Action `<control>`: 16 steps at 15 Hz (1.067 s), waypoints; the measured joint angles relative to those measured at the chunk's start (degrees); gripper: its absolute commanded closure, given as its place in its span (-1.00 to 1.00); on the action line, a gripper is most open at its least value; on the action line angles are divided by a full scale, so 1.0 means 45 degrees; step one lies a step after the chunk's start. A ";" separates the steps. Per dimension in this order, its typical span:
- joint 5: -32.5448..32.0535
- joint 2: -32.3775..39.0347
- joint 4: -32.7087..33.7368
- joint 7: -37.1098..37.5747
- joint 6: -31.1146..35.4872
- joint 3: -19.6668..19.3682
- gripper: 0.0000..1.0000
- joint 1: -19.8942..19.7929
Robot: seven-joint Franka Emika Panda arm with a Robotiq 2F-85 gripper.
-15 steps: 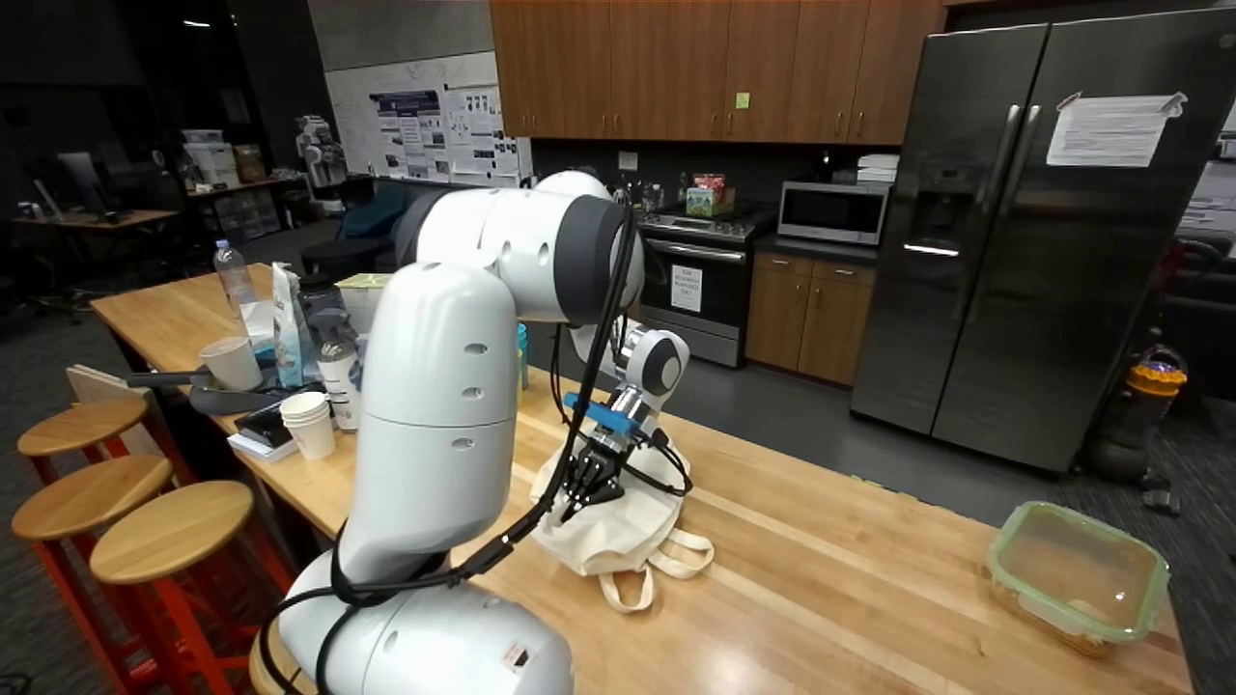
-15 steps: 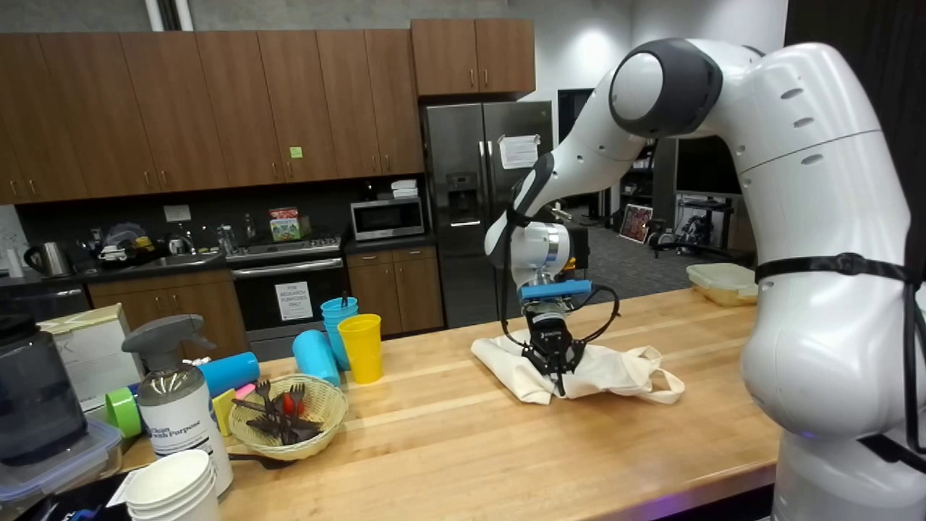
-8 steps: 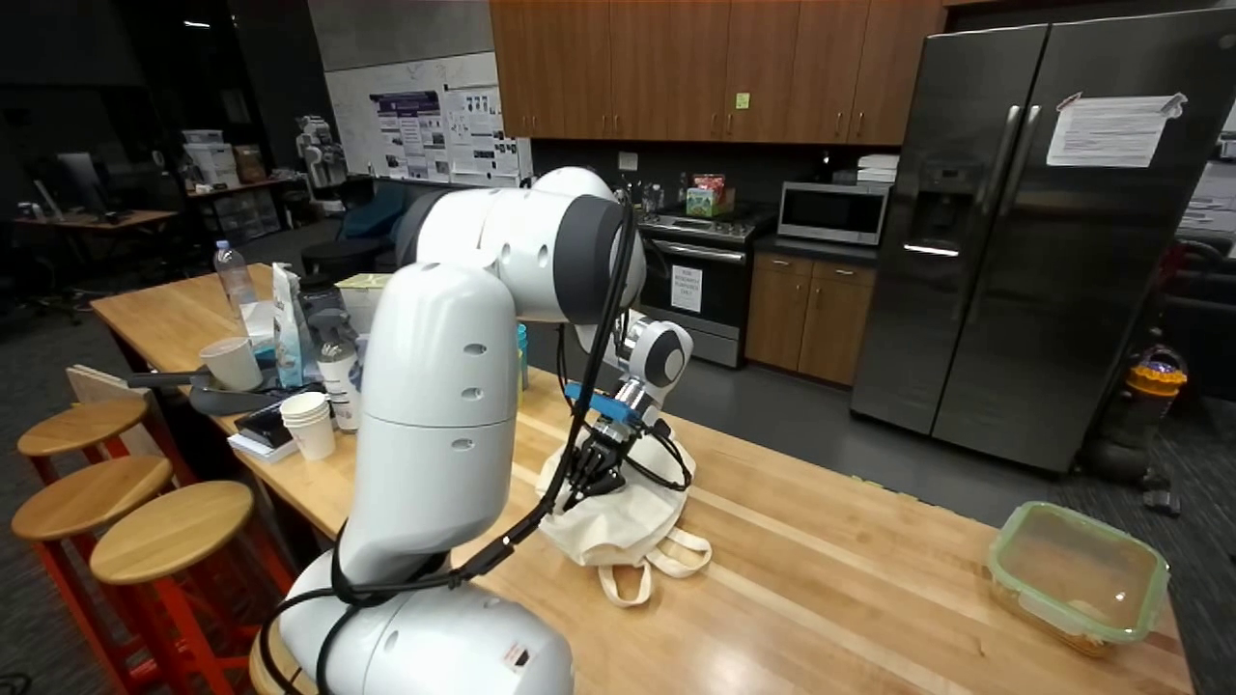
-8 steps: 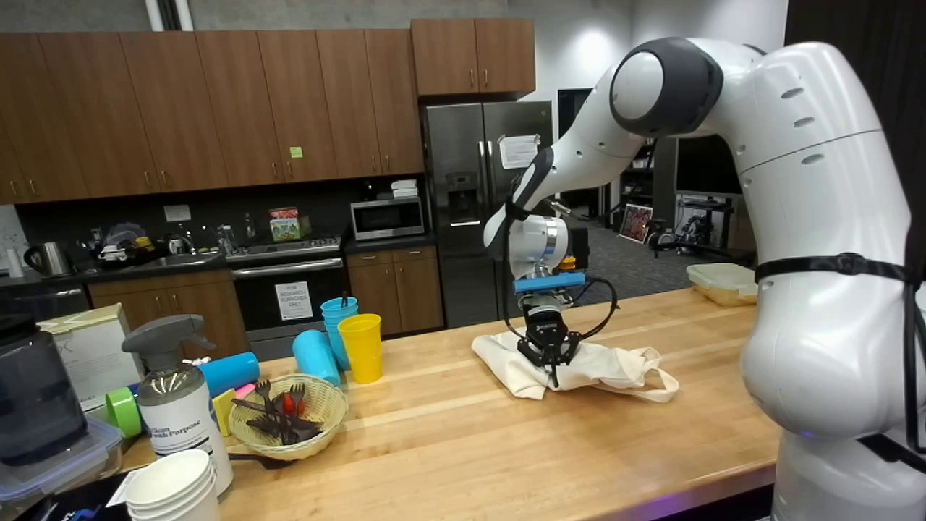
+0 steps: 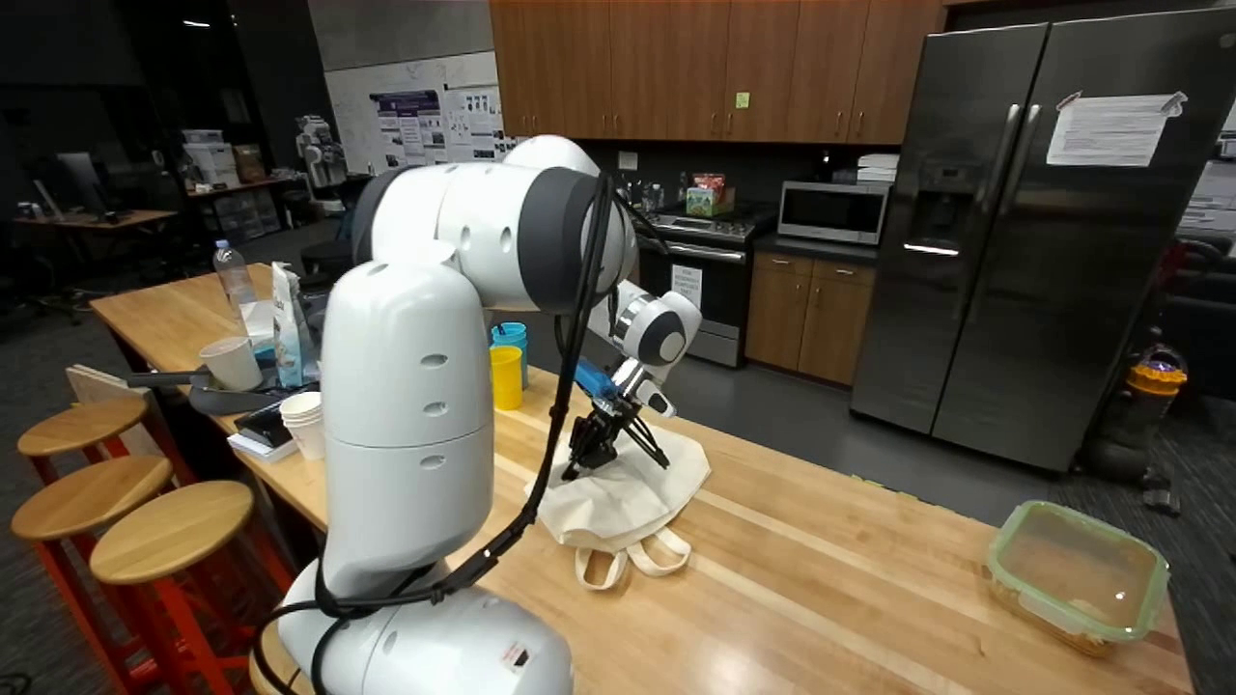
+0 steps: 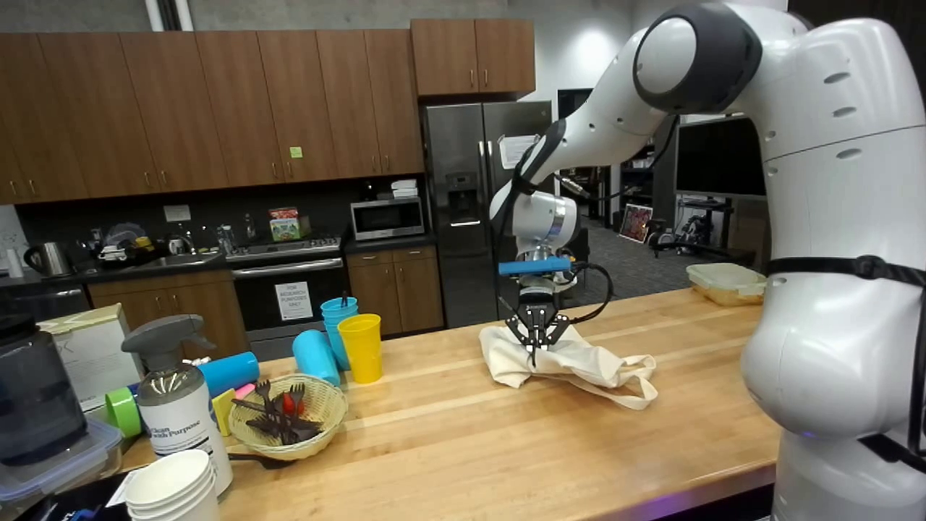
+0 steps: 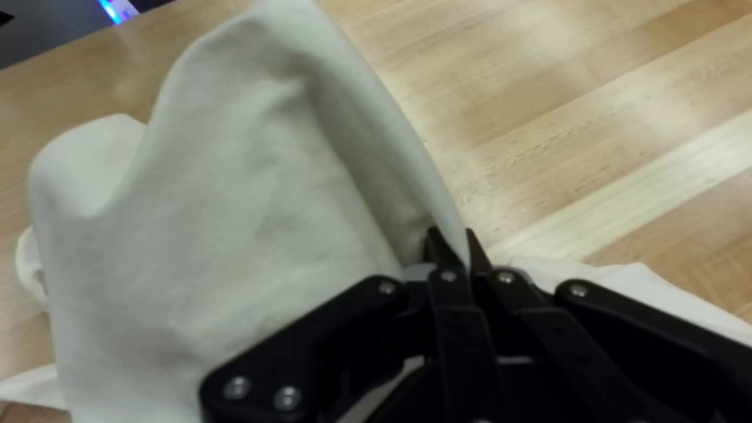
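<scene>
A cream cloth bag (image 5: 628, 497) lies crumpled on the wooden table in both exterior views. It also shows in an exterior view (image 6: 589, 362) with its two handles toward the robot base. My gripper (image 6: 534, 356) points down at the bag's near edge. In the wrist view the gripper (image 7: 453, 244) is shut on a fold of the bag (image 7: 200, 247), with the thin cloth edge pinched between the fingertips. The pinched part is pulled up a little, and the rest of the bag drapes onto the table. The bag's underside is hidden.
A yellow cup (image 6: 360, 349), blue cups (image 6: 315, 356) and a wicker basket (image 6: 329, 428) of dark forks stand on the table (image 6: 448, 449). A spray bottle (image 6: 184, 412) and stacked white cups (image 6: 173, 488) are nearer that camera. A green-lidded container (image 5: 1077, 569) sits at the far end.
The arm has swung and the gripper has risen slightly, moving away from the robot base. The bag has shifted and turned with it, its handles sliding across the table. The grip stays shut.
</scene>
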 measured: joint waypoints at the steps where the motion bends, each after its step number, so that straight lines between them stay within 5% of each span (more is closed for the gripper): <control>1: -0.0002 -0.0230 -0.0105 0.0512 0.0157 0.0001 0.98 0.0007; 8: -0.1264 -0.1229 0.0153 0.5164 0.0271 0.0025 0.98 0.0041; 16: -0.2043 -0.1312 0.1247 0.6242 -0.0831 0.0113 0.98 0.0030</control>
